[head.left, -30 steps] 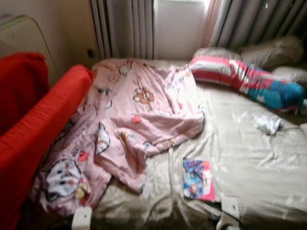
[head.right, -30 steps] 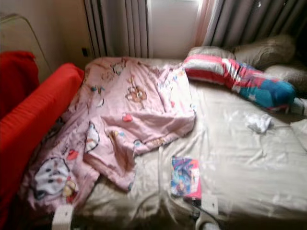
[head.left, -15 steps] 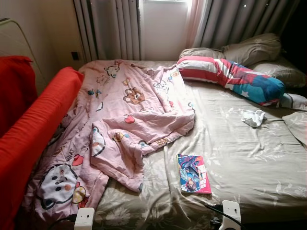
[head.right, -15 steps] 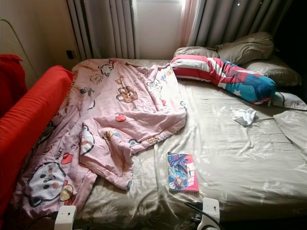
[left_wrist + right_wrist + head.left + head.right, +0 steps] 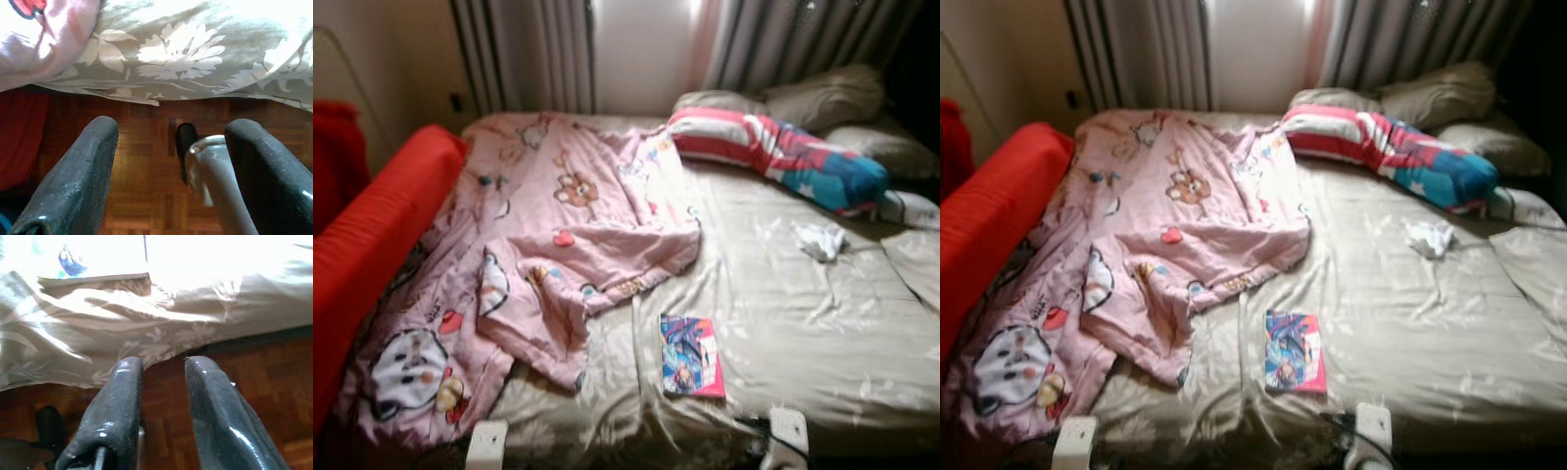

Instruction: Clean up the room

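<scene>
- A red sofa (image 5: 372,235) stood at the far left, touching the left edge of the bed (image 5: 822,333).
- A pink cartoon-print blanket (image 5: 538,264) lay crumpled over the left half of the bed, its lower end hanging over the foot edge.
- A colourful book (image 5: 691,355) lay flat on the beige sheet near the foot edge, just right of the blanket's lower fold.
- A striped bolster pillow (image 5: 773,157) lay at the head of the bed, right of the blanket, with beige pillows (image 5: 822,93) behind it.
- A small white crumpled cloth (image 5: 820,240) lay on the sheet below the bolster, well apart from the book.
- Grey curtains (image 5: 529,54) hung behind the bed on both sides of a bright window.
- The left pincer (image 5: 171,161) was released, with a wide gap between its fingers, held low over the wooden floor (image 5: 146,171) below the bed's foot edge.
- The right pincer (image 5: 161,396) was released with a narrow gap between its fingers, also low at the foot edge, with the book's edge on the sheet beyond it.
</scene>
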Controlling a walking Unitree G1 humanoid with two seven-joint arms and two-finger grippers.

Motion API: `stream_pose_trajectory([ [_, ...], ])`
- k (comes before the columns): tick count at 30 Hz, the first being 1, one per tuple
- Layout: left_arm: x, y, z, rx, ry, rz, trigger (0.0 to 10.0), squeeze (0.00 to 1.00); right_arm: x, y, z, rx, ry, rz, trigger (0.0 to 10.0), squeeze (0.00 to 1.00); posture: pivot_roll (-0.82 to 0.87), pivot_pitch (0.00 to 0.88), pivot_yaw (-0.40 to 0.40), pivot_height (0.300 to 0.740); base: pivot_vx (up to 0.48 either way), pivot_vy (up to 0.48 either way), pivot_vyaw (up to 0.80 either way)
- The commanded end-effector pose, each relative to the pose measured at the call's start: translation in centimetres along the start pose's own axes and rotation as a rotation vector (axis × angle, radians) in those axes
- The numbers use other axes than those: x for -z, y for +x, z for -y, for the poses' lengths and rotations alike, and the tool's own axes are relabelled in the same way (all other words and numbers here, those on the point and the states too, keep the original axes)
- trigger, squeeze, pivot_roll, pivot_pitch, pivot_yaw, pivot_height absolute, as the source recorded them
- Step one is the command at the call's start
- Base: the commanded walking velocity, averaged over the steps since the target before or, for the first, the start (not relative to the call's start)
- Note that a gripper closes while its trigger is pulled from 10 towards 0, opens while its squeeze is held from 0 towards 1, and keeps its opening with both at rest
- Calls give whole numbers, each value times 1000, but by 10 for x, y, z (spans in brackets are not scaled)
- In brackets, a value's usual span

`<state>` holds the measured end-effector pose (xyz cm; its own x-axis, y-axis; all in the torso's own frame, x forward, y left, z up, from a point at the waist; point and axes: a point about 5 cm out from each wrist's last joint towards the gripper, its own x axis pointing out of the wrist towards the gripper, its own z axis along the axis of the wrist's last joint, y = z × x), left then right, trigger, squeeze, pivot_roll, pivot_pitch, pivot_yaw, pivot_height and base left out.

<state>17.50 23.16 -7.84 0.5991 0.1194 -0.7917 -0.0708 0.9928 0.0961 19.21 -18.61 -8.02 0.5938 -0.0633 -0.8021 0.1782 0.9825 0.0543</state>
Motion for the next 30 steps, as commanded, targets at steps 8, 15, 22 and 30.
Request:
stream_pose_trajectory([
  [8,0,1,7,15,9,-7,10000,0,2,-1,10,29,7,-8,10000,0,69,0,-43,740,0,-32,0],
  [15,0,1,7,5,-8,-7,10000,0,1,-1,10,29,5,-5,10000,0,72,0,-47,740,0,0,0],
  [22,-1,1,8,8,-19,-1,10000,0,0,-1,10,31,14,0,10000,0,70,0,-47,740,0,0,0],
  [30,-1,1,8,9,-21,0,10000,0,-1,-1,10,33,18,3,10000,0,69,0,-46,740,178,0,0],
])
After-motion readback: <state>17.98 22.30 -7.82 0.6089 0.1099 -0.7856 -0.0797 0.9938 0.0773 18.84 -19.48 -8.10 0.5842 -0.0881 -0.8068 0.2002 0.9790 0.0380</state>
